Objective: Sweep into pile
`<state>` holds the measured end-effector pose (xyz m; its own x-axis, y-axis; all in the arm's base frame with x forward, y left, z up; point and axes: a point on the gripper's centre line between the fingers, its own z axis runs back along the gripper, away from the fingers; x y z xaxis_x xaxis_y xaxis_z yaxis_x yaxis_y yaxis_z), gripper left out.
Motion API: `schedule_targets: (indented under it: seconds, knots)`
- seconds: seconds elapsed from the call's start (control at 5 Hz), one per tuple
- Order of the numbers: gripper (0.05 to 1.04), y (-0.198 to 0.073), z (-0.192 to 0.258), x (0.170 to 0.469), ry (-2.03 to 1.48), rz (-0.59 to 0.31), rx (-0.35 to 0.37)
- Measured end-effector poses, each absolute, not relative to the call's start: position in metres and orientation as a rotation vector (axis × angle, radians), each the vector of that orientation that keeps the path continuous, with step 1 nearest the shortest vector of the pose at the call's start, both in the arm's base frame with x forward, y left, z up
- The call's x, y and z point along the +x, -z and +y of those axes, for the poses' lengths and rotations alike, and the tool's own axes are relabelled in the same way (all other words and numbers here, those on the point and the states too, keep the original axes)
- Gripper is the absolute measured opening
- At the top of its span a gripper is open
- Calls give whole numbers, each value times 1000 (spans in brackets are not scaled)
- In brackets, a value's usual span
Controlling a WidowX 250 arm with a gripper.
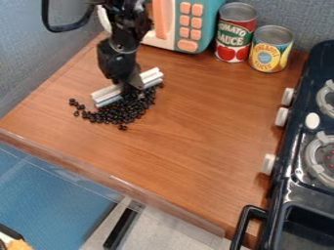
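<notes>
Camera view: ok so the gripper (130, 92) is down at the middle of a white ribbed bar (154, 76), far left part of the wood counter (196, 127). Can't tell if it's actually clamped on it, tbh. The black beans (120, 113) are bunched along the bar's near side, with a few loose ones trailing left. Toy microwave (204, 27) and two cans, red (235, 31) and yellow (271, 49), sit at the far side, black stove (320, 68) on the right.

Wooden countertop (196, 146): brightly lit, soft sheen mid-surface.
Can lids (239, 11): muted metallic glints.
Clear edge guard (117, 184): thin pale glare streaks.
</notes>
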<state>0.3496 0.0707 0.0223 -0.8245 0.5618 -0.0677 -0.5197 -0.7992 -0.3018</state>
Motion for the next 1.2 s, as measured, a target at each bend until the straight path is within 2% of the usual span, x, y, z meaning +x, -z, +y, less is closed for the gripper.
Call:
schedule_targets:
  seconds: [0.2, 0.6, 1.0, 1.2]
  knots:
    - [331, -23, 55, 347, -2493, -347, -213]
    - [331, -28, 56, 353, -2464, -351, -224]
    - [331, -51, 93, 369, -2463, -388, -303]
    - [331, -66, 109, 368, -2431, -428, -328]
